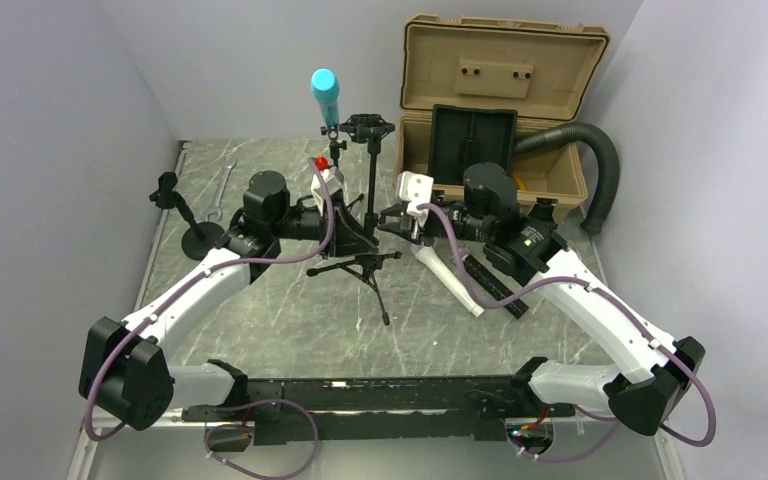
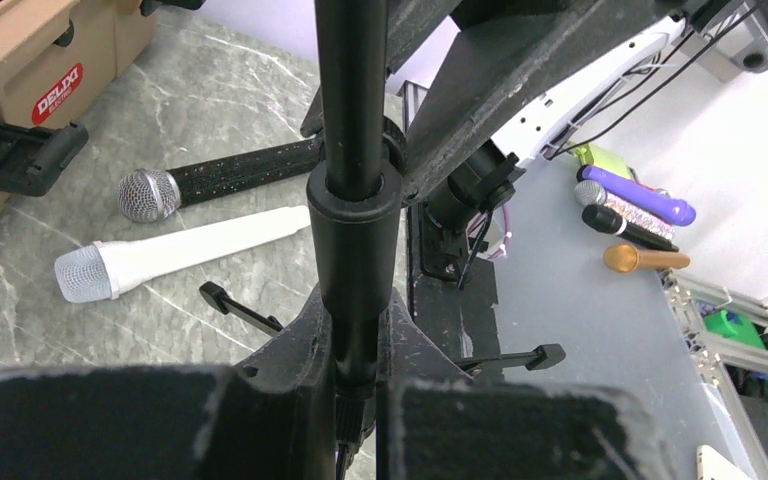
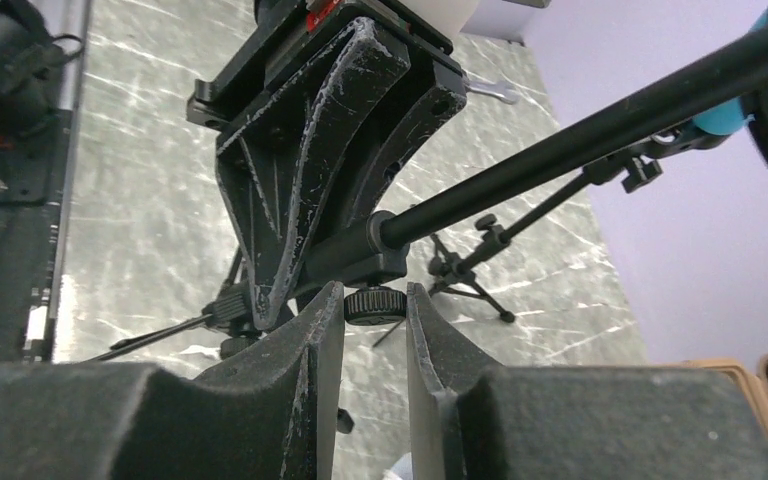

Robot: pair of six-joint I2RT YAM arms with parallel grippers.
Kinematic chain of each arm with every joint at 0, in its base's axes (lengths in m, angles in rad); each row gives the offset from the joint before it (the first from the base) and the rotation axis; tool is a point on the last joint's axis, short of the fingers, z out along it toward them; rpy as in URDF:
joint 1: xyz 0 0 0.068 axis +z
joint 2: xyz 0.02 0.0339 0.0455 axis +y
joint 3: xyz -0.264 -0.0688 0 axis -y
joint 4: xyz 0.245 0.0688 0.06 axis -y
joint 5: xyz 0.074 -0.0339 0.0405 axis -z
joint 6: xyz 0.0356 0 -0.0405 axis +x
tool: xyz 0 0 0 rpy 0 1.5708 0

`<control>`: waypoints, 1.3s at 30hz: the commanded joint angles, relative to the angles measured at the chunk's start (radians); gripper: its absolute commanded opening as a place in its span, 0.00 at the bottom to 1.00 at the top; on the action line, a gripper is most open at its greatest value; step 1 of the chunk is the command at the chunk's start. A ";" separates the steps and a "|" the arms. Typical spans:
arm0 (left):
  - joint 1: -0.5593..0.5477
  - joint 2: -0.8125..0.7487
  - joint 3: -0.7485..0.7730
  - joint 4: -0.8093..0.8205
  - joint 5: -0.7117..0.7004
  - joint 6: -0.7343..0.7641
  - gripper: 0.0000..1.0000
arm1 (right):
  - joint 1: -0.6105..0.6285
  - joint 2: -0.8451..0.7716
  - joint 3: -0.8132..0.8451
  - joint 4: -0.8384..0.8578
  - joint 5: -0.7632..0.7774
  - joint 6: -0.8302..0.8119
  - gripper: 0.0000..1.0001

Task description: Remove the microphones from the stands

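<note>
The blue microphone [image 1: 325,90] sits tilted in the clip at the top of the black tripod stand [image 1: 371,190]; in the right wrist view only a blue sliver of the microphone [image 3: 725,118] shows. My left gripper [image 1: 352,228] [image 2: 357,330] is shut on the upright pole [image 2: 353,120] of another black tripod stand, in front of that one, low down, just above the legs. From the right, my right gripper [image 1: 392,215] [image 3: 375,300] has its fingers closed on a small knurled knob [image 3: 375,305] at the pole's clamp collar. The microphone is well above both grippers.
A white microphone [image 1: 450,280] and a black one [image 1: 490,285] lie on the table under my right arm. An open tan case [image 1: 500,100] with a black hose [image 1: 595,160] stands at the back right. A small round-based stand [image 1: 188,215] and a wrench [image 1: 222,190] sit at the left.
</note>
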 commanded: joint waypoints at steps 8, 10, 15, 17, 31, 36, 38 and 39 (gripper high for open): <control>0.021 -0.032 0.027 0.219 0.090 -0.077 0.00 | 0.046 0.009 -0.043 0.016 0.309 -0.085 0.32; 0.026 -0.033 0.025 0.211 0.085 -0.066 0.00 | 0.046 0.002 -0.045 0.012 0.300 -0.081 0.41; 0.037 -0.038 0.022 0.191 0.076 -0.042 0.00 | 0.043 -0.022 -0.048 -0.010 0.258 -0.065 0.62; 0.040 -0.039 0.024 0.178 0.074 -0.030 0.00 | 0.036 -0.031 -0.046 -0.025 0.217 -0.056 0.72; 0.007 -0.077 0.056 -0.092 0.045 0.239 0.00 | -0.122 -0.039 0.078 -0.046 -0.206 0.190 0.80; -0.004 -0.091 0.060 -0.129 0.029 0.285 0.00 | -0.139 0.006 0.064 0.030 -0.378 0.305 0.75; -0.007 -0.091 0.064 -0.137 0.030 0.291 0.00 | -0.141 0.023 0.047 0.065 -0.414 0.343 0.72; -0.008 -0.090 0.067 -0.138 0.030 0.292 0.00 | -0.141 0.032 0.039 0.076 -0.428 0.354 0.70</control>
